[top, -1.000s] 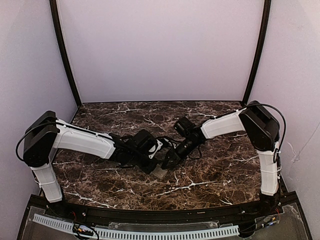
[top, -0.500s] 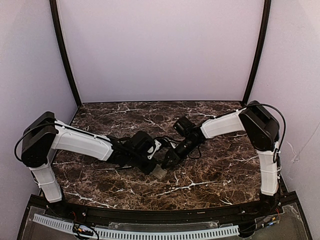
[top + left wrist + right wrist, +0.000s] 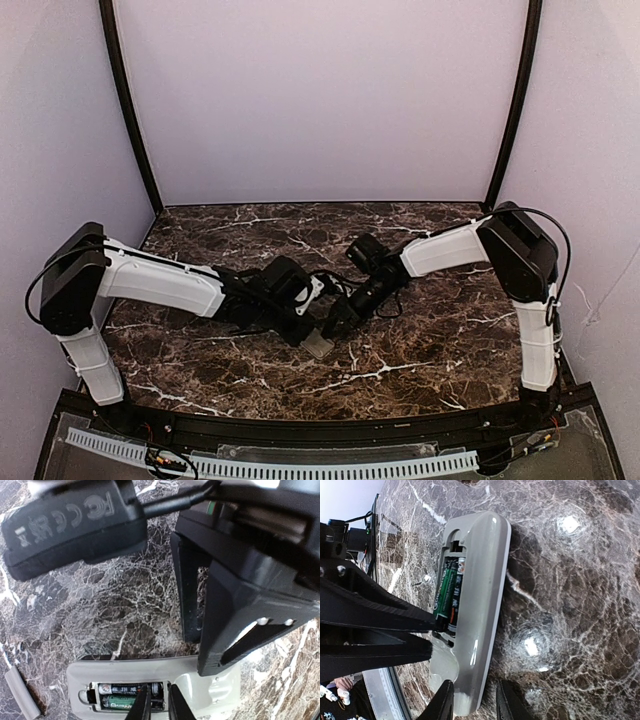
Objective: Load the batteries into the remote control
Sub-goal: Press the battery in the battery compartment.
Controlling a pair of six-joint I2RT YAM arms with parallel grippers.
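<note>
Leftward, the left arm's elbow has swung out slightly since the earlier frame, while both wrists stay low over the remote control (image 3: 480, 580). It lies back-up on the counter (image 3: 570, 605), near the front middle. Its compartment is uncovered, with the two batteries (image 3: 447, 592) side by side inside. The left end effector (image 3: 159, 705) is barely parted and grips nothing, its tips at the batteries' end. The right end effector (image 3: 474, 707) stands open, loosely straddling the remote's end.
</note>
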